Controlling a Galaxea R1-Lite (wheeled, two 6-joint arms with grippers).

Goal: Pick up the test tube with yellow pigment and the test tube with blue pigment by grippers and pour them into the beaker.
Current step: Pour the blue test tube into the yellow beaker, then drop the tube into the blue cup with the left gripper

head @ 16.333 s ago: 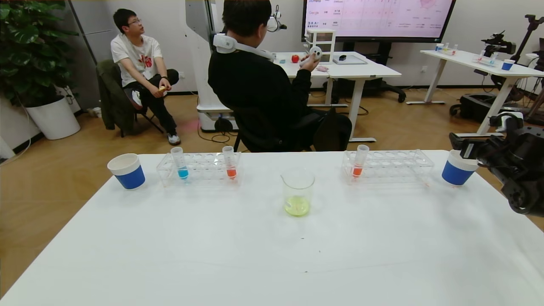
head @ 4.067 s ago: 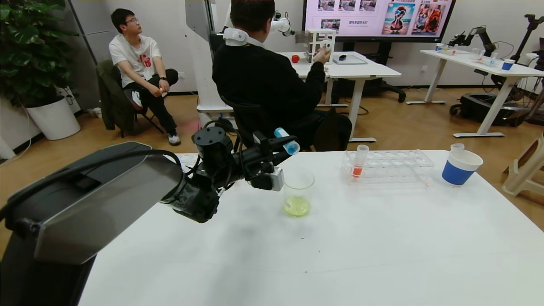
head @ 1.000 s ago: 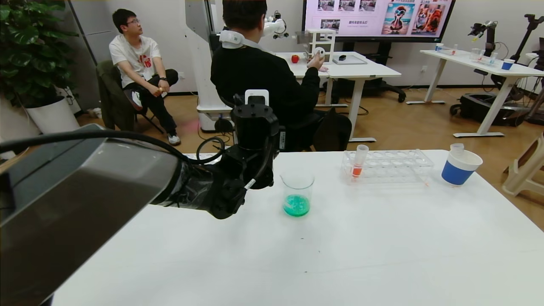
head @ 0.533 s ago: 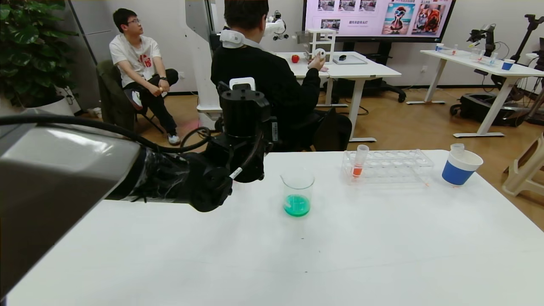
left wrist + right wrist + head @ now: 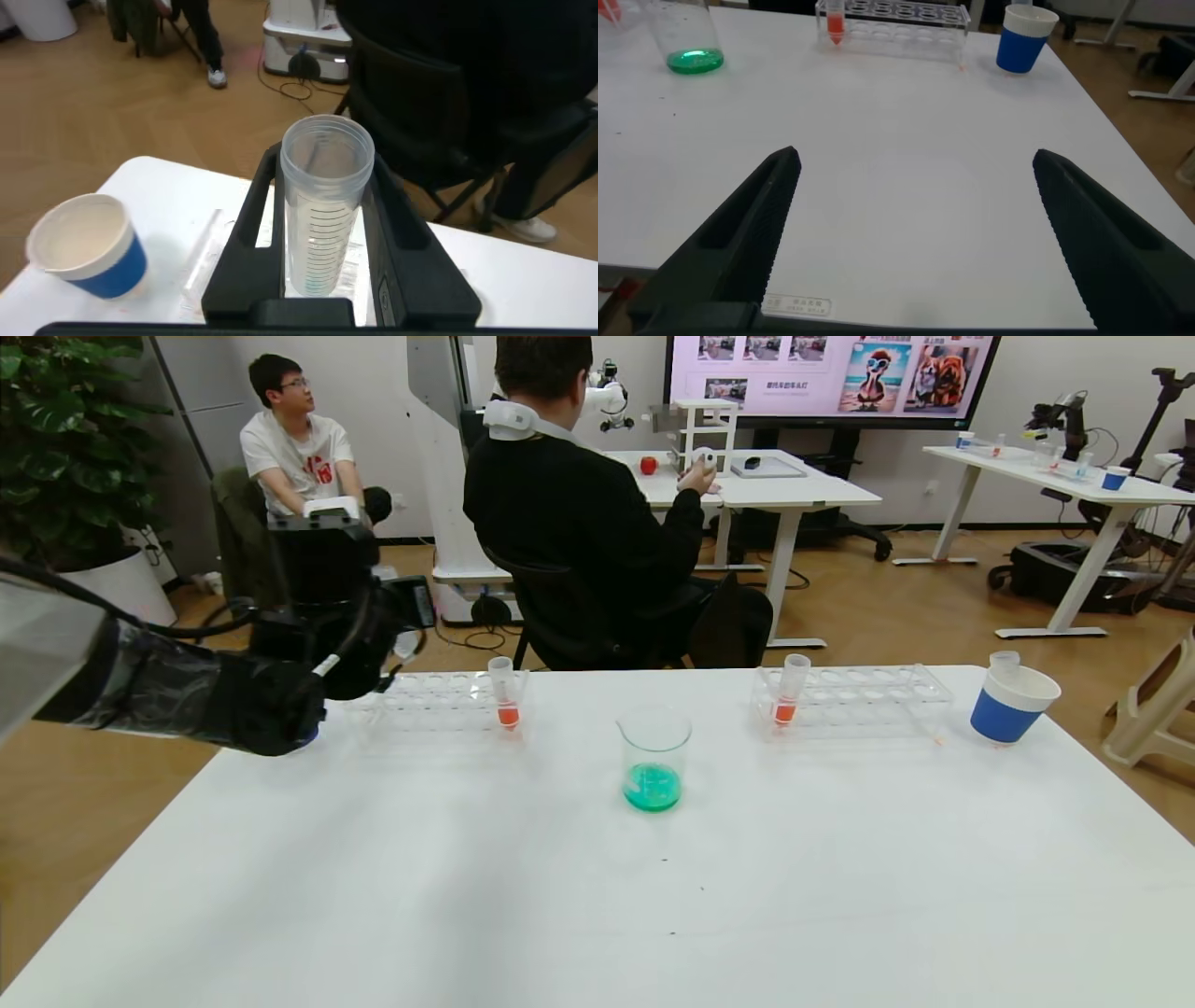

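The beaker (image 5: 653,761) stands mid-table and holds green liquid; it also shows in the right wrist view (image 5: 687,42). My left gripper (image 5: 325,168) is shut on the blue pigment test tube (image 5: 322,224), which is upright and nearly empty, with a faint blue-green trace at its tip. In the head view the left gripper (image 5: 397,625) hangs over the left end of the left rack (image 5: 439,695). My right gripper (image 5: 915,233) is open and empty over the table's near right part. No tube with yellow liquid shows; a clear tube (image 5: 1004,660) stands in the right blue cup (image 5: 1013,705).
The left rack holds an orange-red tube (image 5: 504,695). The right rack (image 5: 850,700) holds another orange-red tube (image 5: 789,695). A second blue cup (image 5: 89,247) stands by the left rack, hidden by my arm in the head view. People sit beyond the table.
My left arm has swung left, away from the beaker and back over the left rack, with the tube still in its gripper. The beaker's liquid stays green.
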